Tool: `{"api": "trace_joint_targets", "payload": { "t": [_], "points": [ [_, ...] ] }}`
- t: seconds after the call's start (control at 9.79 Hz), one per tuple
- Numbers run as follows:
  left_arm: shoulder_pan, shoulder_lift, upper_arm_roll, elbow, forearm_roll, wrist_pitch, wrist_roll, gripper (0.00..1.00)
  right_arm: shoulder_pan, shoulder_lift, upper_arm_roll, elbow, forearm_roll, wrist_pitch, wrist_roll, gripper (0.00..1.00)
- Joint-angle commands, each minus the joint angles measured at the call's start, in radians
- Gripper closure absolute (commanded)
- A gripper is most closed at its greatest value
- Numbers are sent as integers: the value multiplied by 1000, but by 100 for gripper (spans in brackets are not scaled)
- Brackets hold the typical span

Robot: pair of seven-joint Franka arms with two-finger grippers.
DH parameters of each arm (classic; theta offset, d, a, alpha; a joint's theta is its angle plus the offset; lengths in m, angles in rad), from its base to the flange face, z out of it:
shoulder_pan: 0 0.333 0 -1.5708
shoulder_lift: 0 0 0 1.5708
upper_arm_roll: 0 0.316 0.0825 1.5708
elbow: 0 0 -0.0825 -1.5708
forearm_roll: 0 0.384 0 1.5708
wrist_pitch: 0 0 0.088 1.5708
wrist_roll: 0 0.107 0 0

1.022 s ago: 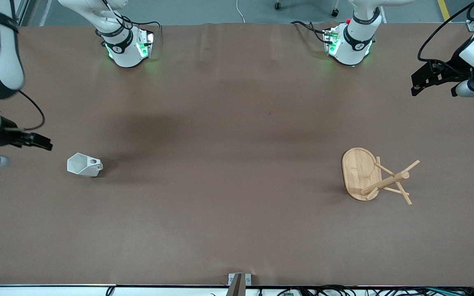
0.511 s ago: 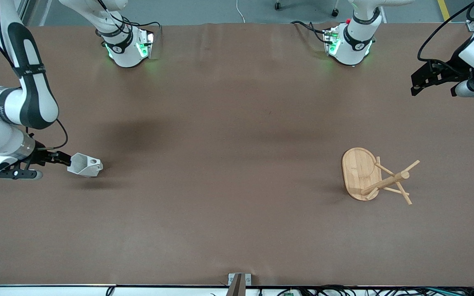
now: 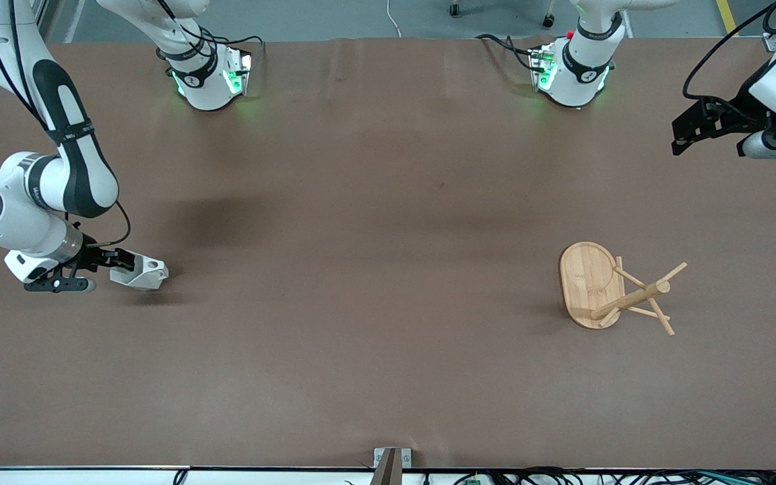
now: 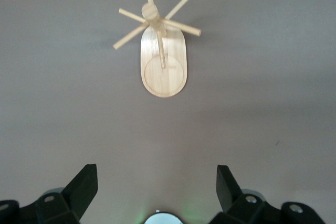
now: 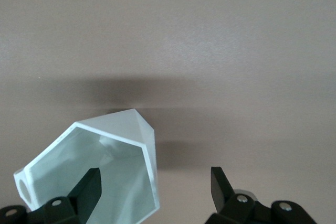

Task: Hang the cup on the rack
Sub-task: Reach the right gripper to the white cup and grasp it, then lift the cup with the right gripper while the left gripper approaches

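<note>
The right gripper sits low at the cup, its two black fingers spread wide apart; in the right wrist view one finger reaches inside the cup's open mouth while the other stands outside the wall, so the rim wall lies between them, and nothing shows them pressing on it. The cup is small, matte white and faceted, with a polygonal rim and a blocky handle pierced by a round hole; it stands upright on the brown table, toward the right arm's end, mouth turned to the gripper and handle hole facing toward the front camera. A dark shadow lies on the table just beside it. Well apart from it, toward the left arm's end of the table, stands the rack, a light bamboo mug tree with an oval flat base, a round central post and thin angled pegs; the left wrist view looks at it from above. The left gripper waits up in the air over the left arm's end of the table, its fingers wide open and holding nothing.
</note>
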Motion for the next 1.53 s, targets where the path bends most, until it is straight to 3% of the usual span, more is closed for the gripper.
{"api": "trace_joint_targets", "payload": {
  "t": [0.0, 0.1, 0.31, 0.61, 0.92, 1.12, 1.43],
  "points": [
    [-10, 18, -26, -2, 3, -58, 10, 0, -14, 18, 9, -6, 102, 16, -96, 40],
    [-9, 18, -35, -2, 0, -67, 10, 0, -14, 19, 7, -5, 109, 19, -100, 55],
    [-13, 21, -63, -4, 0, -89, 10, 0, -14, 19, 7, 0, 114, 21, -99, 99],
    [-16, 99, -187, -1, 1, -72, 6, 0, -1, 9, 6, 40, 114, -54, -97, 100],
    [-26, 162, -294, -11, 8, 98, 9, 0, 57, -86, 18, 188, 117, -354, -39, 100],
    [-55, 190, -322, -4, 9, 136, 10, 0, 60, -147, 104, 206, 220, -435, -38, 100],
    [-128, 231, -352, 39, -21, 204, 165, 0, 71, -185, 229, 196, 548, -501, -27, 100]
  ]
}}
